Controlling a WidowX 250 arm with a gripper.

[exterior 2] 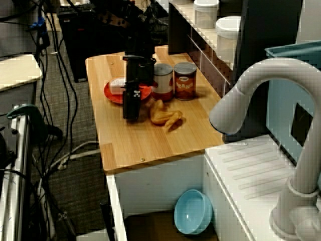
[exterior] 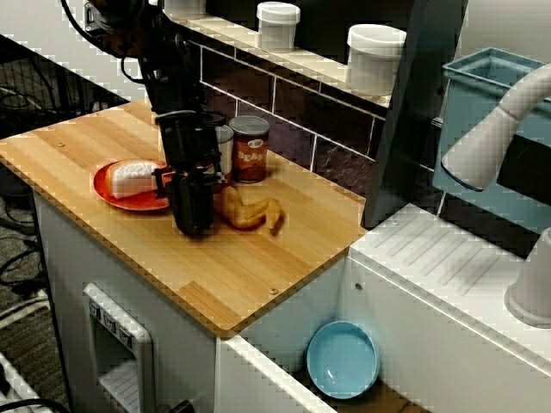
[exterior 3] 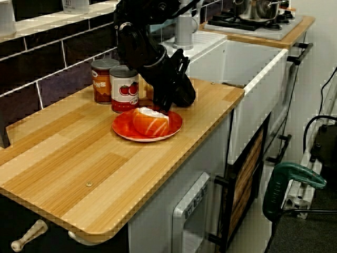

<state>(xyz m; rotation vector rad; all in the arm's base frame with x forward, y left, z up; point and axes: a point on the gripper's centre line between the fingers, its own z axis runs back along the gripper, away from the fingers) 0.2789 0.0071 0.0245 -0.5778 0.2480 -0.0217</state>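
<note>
Low over the counter (exterior: 258, 275), end effector (exterior: 193, 222) is pointing down, its opening not showing, cannot tell. Toy chicken piece (exterior: 251, 209) is lying just beside it at 3 o'clock; red plate (exterior: 108, 196) carrying salmon block (exterior: 133, 176) is sitting at 9 o'clock; two cans (exterior: 250, 148) standing at 1 o'clock.
</note>
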